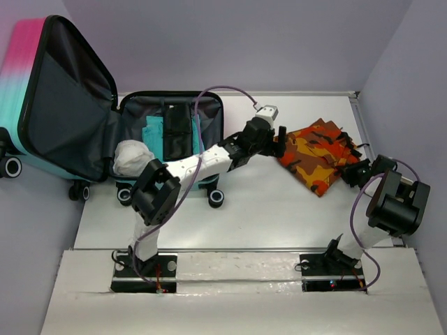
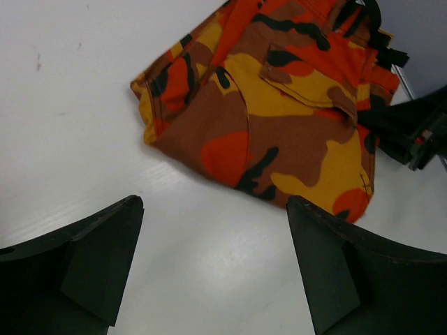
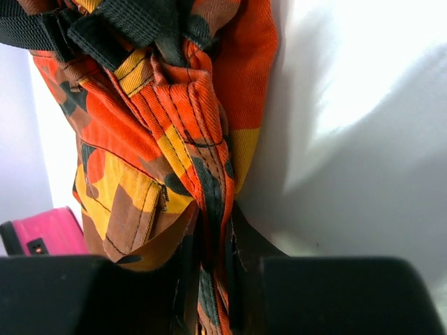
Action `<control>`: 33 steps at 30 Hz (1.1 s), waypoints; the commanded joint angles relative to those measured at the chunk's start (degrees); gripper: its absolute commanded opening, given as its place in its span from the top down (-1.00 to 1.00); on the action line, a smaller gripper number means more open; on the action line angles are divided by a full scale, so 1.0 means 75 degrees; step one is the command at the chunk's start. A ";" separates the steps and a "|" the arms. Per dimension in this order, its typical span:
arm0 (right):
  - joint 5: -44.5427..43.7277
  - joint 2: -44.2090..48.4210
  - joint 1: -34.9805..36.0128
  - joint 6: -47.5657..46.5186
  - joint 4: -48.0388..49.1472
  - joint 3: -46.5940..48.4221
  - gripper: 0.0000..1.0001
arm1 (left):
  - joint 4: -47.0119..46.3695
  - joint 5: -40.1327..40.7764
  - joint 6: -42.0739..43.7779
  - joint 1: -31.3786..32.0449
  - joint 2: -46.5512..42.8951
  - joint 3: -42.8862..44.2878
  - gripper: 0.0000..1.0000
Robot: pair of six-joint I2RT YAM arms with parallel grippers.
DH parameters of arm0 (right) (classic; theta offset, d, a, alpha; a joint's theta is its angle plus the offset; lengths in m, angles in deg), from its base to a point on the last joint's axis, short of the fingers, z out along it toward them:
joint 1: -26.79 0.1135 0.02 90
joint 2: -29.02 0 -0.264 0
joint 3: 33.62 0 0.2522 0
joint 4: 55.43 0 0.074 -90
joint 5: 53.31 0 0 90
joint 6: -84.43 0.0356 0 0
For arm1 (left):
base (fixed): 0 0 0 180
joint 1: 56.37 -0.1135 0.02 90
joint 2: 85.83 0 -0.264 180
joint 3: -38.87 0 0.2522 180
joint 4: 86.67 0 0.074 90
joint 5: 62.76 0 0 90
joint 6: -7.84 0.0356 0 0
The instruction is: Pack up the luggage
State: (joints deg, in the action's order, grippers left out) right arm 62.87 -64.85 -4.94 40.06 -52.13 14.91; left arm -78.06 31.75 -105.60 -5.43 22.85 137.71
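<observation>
Pink fading to teal, the one luggage (image 1: 21,77) lies opened at the far left of the table (image 1: 265,209). Its black-lined lid stands up and leans away to the left, and its lower half lies flat. Four wheels (image 1: 215,198) can be counted along its near side. Inside the lower half are a teal cloth (image 1: 152,136) and a flat black item (image 1: 178,132), with one white bundle (image 1: 131,157) at the hinge side.

Well apart from it, on the right of the table, lies a single camouflage garment (image 1: 318,153) in orange, yellow, brown and black.

The left fingers (image 1: 281,136) hover at the garment's left edge. The left wrist view shows them spread wide with nothing between them (image 2: 91,258). Bare table lies below them and the garment (image 2: 279,132) just ahead.

The right fingers (image 1: 351,172) sit at the garment's right corner. The overhead view does not show their grip. The right wrist view does: they (image 3: 349,293) are closed down on a bunched fold of the garment (image 3: 140,139), with a black webbing strap (image 3: 119,28) at its top. Only that view also catches a pink corner low on the left, apparently the luggage (image 3: 38,234).
</observation>
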 commanded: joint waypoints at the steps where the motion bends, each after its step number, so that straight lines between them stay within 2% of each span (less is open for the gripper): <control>1: -0.0278 -0.0223 0.0245 -0.0434 -0.0422 0.0263 0.86 | 0.1023 -0.0004 0.0640 -0.0369 0.1066 0.1637 -0.93; 4: -0.0407 -0.0118 0.0397 -0.0645 -0.0587 0.0345 0.86 | 0.1716 -0.0249 0.0852 -0.0603 0.2156 0.3298 -0.93; 7: -0.0396 -0.0012 0.0631 -0.0844 -0.0704 0.0345 0.86 | 0.2313 -0.0553 0.0981 -0.0814 0.3083 0.4378 -0.95; 13: -0.0115 0.0139 0.0878 -0.1220 -0.1020 0.0299 0.86 | 0.2783 -0.0566 0.0958 -0.1072 0.4174 0.5506 -0.98; 19: 0.0178 0.0725 0.0948 -0.1407 -0.1068 -0.0146 0.86 | 0.3357 -0.1327 0.0910 -0.1272 0.5312 0.7077 -0.98; 22: 0.0213 0.0855 0.0949 -0.1385 -0.1091 -0.0170 0.86 | 0.3184 -0.1573 0.0911 -0.1284 0.5384 0.6857 -0.98; 26: 0.0225 0.0832 0.1113 -0.1396 -0.1103 -0.0100 0.86 | 0.2785 -0.2405 0.0700 -0.1307 0.5325 0.6108 -0.97; 33: 0.0014 0.0574 0.1323 -0.1443 -0.1103 0.0029 0.86 | 0.1919 -0.3660 -0.0154 -0.1401 0.5139 0.5287 -0.94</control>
State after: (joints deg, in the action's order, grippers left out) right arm 62.67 -59.58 3.24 31.25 -58.69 14.17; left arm -62.84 12.37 -101.73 -15.59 63.98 183.28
